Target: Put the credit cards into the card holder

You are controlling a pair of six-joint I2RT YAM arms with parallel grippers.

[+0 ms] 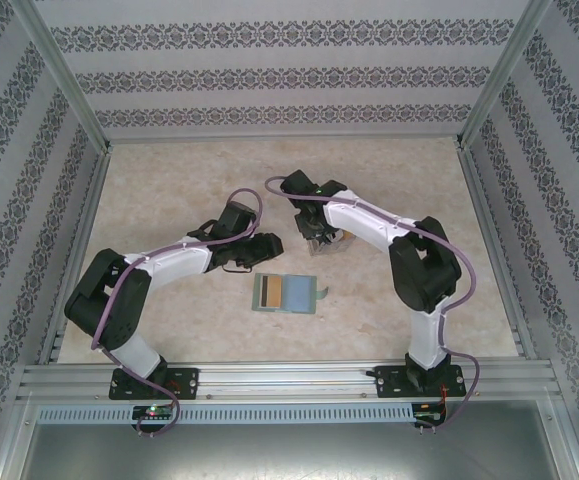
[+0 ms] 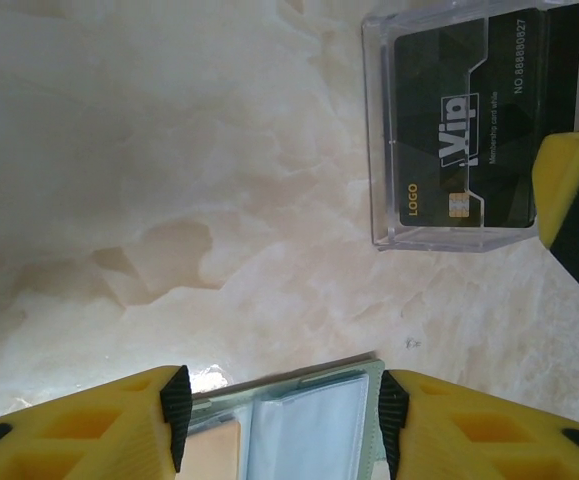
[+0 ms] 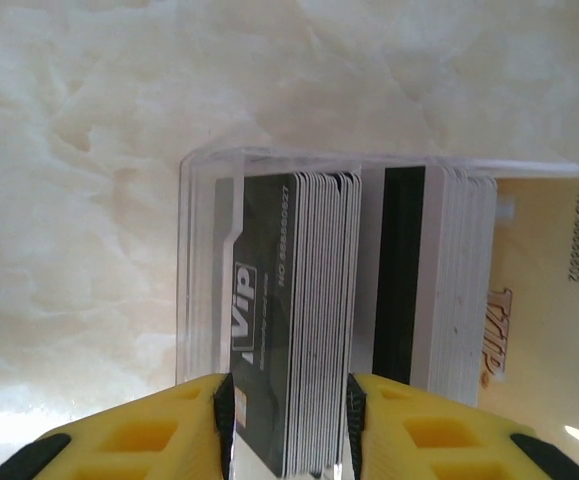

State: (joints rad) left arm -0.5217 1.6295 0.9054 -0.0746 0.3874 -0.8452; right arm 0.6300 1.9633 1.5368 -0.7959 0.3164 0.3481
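Note:
The sage-green card holder [image 1: 284, 295] lies open on the table, with a tan card [image 1: 273, 293] in one pocket. My left gripper [image 1: 272, 247] hangs open just behind it; in the left wrist view the holder's edge [image 2: 309, 420] lies below, between the left gripper's [image 2: 284, 418] spread pads. Credit cards stand in a clear box [image 3: 204, 260]. My right gripper [image 3: 290, 412] is open, and its pads flank a stack of cards [image 3: 319, 320] fronted by a dark VIP card [image 2: 459, 130]. In the top view the right gripper [image 1: 319, 240] is down at the box.
A second stack [image 3: 459, 280] and a tan VIP card [image 3: 549, 300] stand further along in the same box. The clear box [image 2: 379, 150] sits just beyond the holder. Patterned walls and metal posts enclose the marbled table [image 1: 169, 190].

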